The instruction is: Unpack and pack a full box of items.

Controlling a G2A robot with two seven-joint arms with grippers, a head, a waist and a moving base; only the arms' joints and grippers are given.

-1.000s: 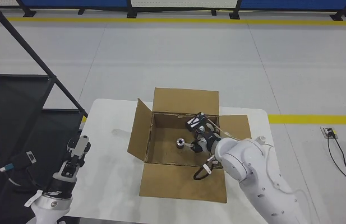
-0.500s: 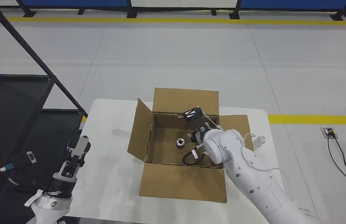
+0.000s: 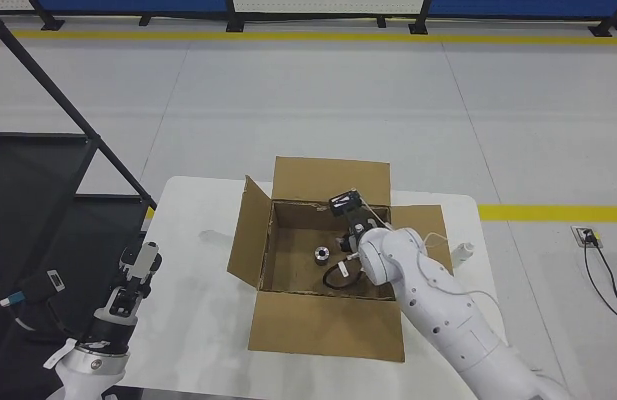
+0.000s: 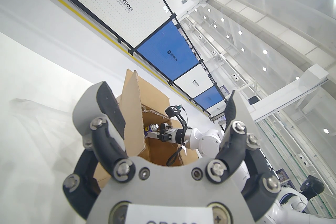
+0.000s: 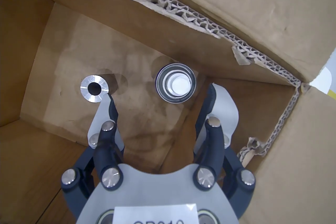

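I'm unpacking: my right claw hangs, fingers apart, inside the cardboard box, above an upright spray can that stands near a metal sleeve. Next I'd lower around the can, then close. My left claw sits spread apart at the bench edge.

Your right arm: stretched forward across the middle, elbow bent, wrist turned down | right gripper: slanting down, fingers parted | your left arm: low at the near left, angled forward | left gripper: tilted upward, fingers spread wide
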